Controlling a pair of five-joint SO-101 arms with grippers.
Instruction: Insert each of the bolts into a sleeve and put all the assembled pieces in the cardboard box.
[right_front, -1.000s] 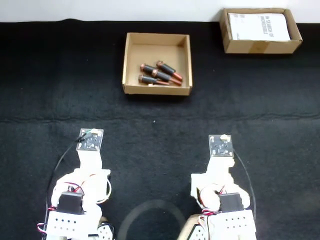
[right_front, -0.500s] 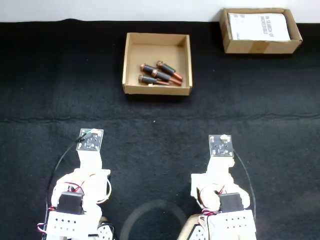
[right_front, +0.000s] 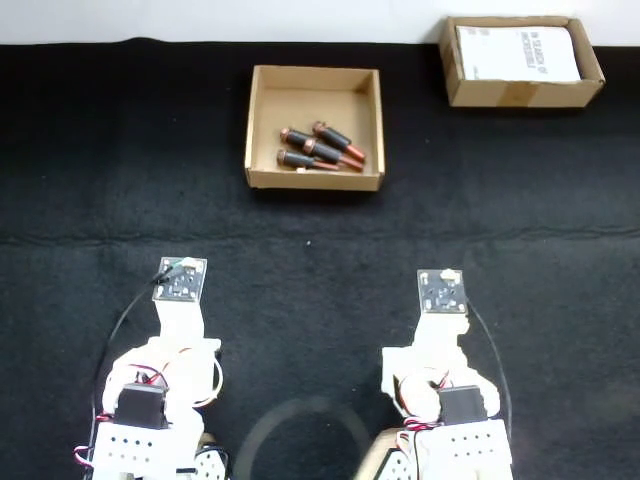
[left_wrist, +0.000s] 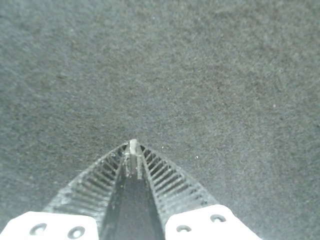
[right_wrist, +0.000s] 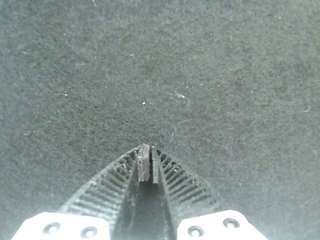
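We see the assembled pieces (right_front: 318, 147) lying clustered inside the cardboard box (right_front: 312, 181). Our left gripper (left_wrist: 132, 147) and right gripper (right_wrist: 146, 150) rest well apart from it over the black mat (right_front: 500, 200), both with tips pressed together, grasping nothing.

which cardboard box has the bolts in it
The square box, the left one in the high view, holds the sleeved bolts. The other box holds a printed sheet.

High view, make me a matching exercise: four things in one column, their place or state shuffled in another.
1 open brown cardboard box
2 black-sleeved copper bolts
3 cardboard box holding white paper
4 left gripper

A shut over black cloth
B far right corner
C far side, middle
D lying in the open box

Pairs: 1-C, 2-D, 3-B, 4-A
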